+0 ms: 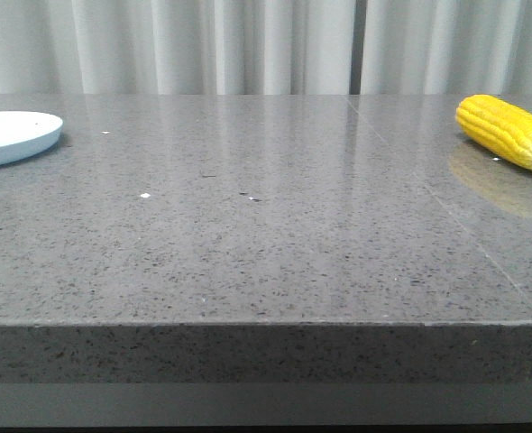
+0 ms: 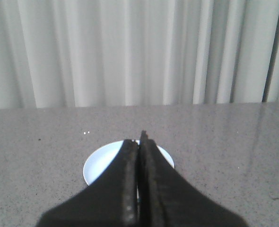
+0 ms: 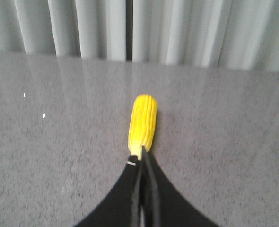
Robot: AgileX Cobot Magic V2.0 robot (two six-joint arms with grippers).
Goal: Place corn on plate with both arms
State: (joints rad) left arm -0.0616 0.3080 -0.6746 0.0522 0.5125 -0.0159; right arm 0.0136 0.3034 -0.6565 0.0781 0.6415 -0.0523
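The corn (image 1: 507,131), a bright yellow cob, lies on the grey table at the far right of the front view. In the right wrist view the corn (image 3: 143,125) lies just beyond the tips of my right gripper (image 3: 140,157), which is shut and empty. The plate (image 1: 9,137), round and pale bluish white, sits at the far left edge of the front view. In the left wrist view the plate (image 2: 101,163) lies below my left gripper (image 2: 139,140), which is shut and empty and hides the plate's middle. Neither gripper shows in the front view.
The grey speckled stone table (image 1: 266,244) has a seam (image 1: 428,194) running from the back toward the front right. White curtains (image 1: 248,45) hang behind it. The table's front edge (image 1: 248,323) runs across the front view.
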